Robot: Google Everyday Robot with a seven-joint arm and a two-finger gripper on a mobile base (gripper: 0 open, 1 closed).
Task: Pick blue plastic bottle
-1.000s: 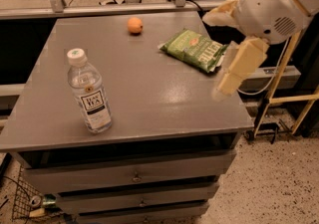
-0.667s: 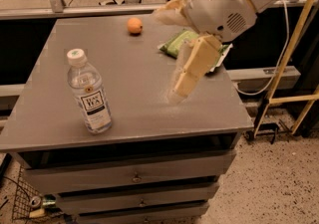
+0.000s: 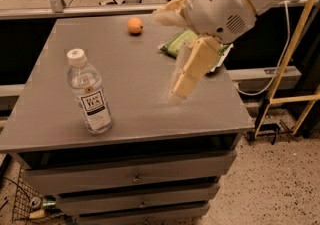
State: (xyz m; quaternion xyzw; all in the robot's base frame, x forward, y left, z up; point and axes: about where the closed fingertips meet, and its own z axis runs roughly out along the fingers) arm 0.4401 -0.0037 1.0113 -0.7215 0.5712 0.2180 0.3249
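- wire basket (image 3: 19, 200): on the floor, below and left of the blue plastic bottle, by the table's front left corner; cut off by the picture's edge
- blue plastic bottle (image 3: 90, 94): upright on the table, close to its front left edge; clear body, white screw cap, white-and-dark label reading "TEA", smaller print not legible; nothing touches it
- grey table (image 3: 135, 99): bears the bottle; bare top runs open from the bottle rightward to the gripper; its front edge lies just ahead of the bottle
- drawers (image 3: 137, 179): stacked in the table's front, below and right of the bottle, each with a small knob
- orange (image 3: 134, 25): behind and right of the bottle, well apart, near the far edge
- gripper (image 3: 169, 53): right of the bottle, apart from it, over the table's right half; cream fingers (image 3: 192, 66) spread wide, one angled down towards the top, the other reaching back-left; nothing between them
- green packet (image 3: 181, 43): behind and right of the bottle, partly hidden by the lower finger; print not legible
- yellow frame (image 3: 300, 34): far right of the bottle, past the table's right edge, a white cable (image 3: 287, 39) beside it
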